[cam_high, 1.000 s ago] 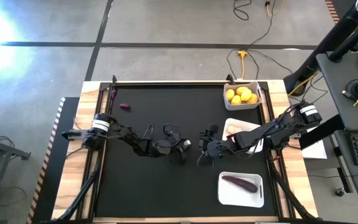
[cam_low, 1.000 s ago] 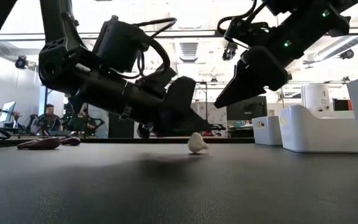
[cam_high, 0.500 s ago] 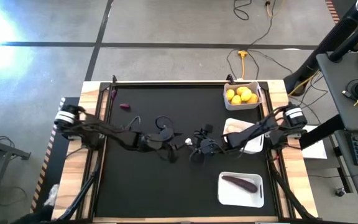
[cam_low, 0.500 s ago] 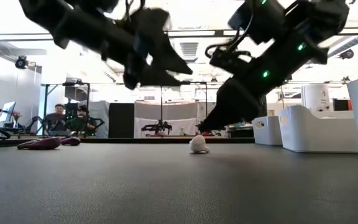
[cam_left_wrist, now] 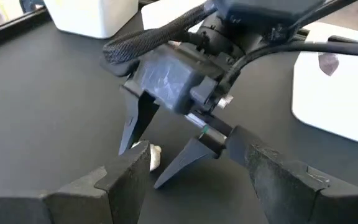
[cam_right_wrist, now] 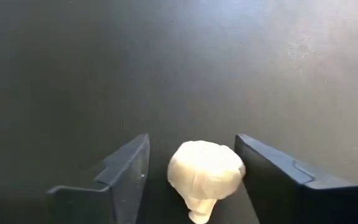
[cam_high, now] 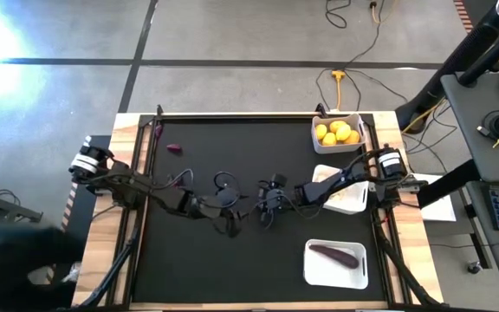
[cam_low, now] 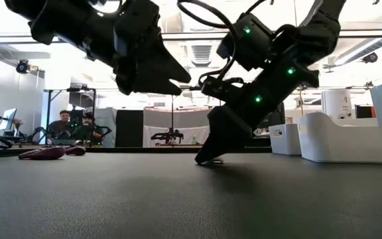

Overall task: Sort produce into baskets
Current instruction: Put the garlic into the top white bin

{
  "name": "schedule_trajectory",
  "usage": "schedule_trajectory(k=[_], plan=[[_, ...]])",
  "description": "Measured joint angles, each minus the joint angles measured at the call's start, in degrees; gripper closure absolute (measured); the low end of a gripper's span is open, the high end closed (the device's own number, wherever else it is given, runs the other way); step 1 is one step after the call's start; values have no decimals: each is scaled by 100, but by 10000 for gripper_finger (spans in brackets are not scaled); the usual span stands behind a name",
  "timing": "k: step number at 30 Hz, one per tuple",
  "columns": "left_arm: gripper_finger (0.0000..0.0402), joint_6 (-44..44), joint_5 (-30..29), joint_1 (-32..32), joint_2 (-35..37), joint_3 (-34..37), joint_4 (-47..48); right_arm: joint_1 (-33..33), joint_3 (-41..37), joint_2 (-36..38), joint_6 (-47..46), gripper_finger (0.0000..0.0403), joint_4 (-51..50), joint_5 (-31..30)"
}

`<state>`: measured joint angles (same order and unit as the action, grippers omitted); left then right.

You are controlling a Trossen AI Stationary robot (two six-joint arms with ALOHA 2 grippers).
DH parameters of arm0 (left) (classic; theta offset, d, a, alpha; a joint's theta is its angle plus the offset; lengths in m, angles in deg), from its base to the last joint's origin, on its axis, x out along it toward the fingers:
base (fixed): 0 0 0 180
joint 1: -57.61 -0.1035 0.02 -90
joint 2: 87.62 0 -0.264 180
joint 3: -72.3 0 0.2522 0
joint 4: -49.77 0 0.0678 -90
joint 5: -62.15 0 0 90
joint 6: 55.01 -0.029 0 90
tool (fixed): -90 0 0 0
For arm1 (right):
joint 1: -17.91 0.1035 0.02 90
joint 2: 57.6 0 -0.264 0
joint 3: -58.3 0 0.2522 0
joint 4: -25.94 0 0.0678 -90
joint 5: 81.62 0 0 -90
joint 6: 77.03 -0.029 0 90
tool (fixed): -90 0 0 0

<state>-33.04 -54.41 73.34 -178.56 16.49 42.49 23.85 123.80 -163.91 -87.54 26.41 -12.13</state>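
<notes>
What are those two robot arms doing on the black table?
They are sorting pretend food into white trays. The right pincer is open and down on the table, with a white garlic bulb between its fingers, not yet squeezed. The left pincer waits open close by. The lemons and an eggplant are already in trays, and purple bits lie at the far corner.

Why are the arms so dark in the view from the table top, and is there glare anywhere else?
In the low view the bright room behind turns both arms to near silhouettes, the right gripper down at the black table. In the high view strong white glare washes out the floor at the upper left. In the right wrist view the whitish garlic-like bulb between the open fingers is evenly lit, with no glare.
</notes>
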Motion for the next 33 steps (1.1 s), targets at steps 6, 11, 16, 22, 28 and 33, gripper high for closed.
schedule_trajectory(k=[6, 11, 16, 22, 28, 33], plan=[[157, 169, 0, 119, 113, 27, 482, -9, 475, 142, 222, 242, -1487, -9], [157, 566, -7, 310, 358, 37, 1304, 31, 814, 517, 13, 290, -3132, -51], [157, 1121, -154, 556, 601, 55, 2291, 379, 807, 1428, -344, 307, -3986, -435], [157, 2408, -449, 790, 756, 62, 3908, 1048, 269, 3089, -1480, 295, -5064, -831], [157, 3289, -438, 969, 757, 62, 5006, 1495, -935, 4542, -2913, 298, -5300, -1111], [157, 3406, -247, 905, 906, -12, 5976, 1471, -1834, 5217, -3382, 287, -5261, -1144]])
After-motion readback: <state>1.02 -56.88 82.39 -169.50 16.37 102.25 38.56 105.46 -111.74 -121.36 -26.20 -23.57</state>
